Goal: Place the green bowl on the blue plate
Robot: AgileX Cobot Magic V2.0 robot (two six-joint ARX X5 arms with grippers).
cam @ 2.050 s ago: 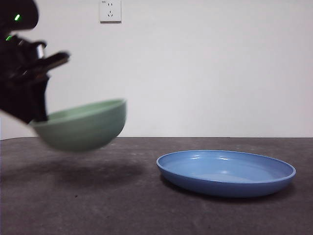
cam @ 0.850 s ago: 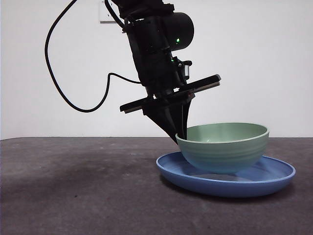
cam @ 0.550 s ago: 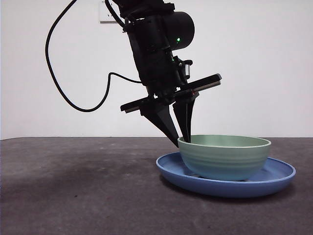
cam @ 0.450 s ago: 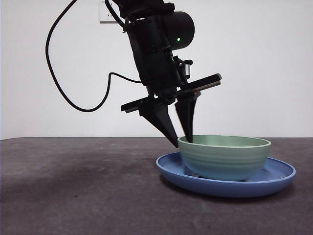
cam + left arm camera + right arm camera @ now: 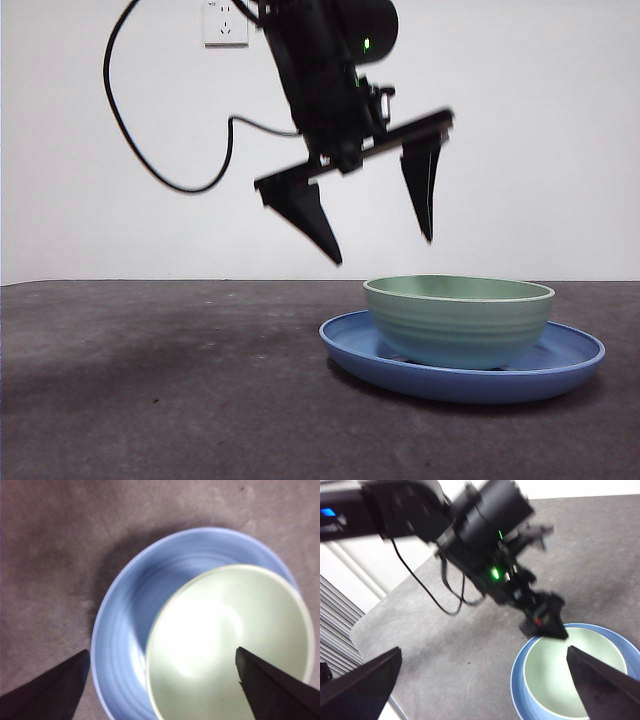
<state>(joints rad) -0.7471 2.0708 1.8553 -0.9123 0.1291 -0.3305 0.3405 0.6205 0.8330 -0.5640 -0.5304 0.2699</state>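
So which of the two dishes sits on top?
The green bowl, the narrower ridged one; it rests inside the wider blue plate, under the open left gripper.

— Left arm, status?
— The left gripper [image 5: 380, 240] hangs in the air, tilted, its jaws spread wide with nothing between them, one finger [image 5: 308, 217] lower than the other. A black cable loops off behind its wrist.
— Right arm?
— The right gripper [image 5: 485, 690] is raised well apart from the left one, jaws likewise spread and empty.
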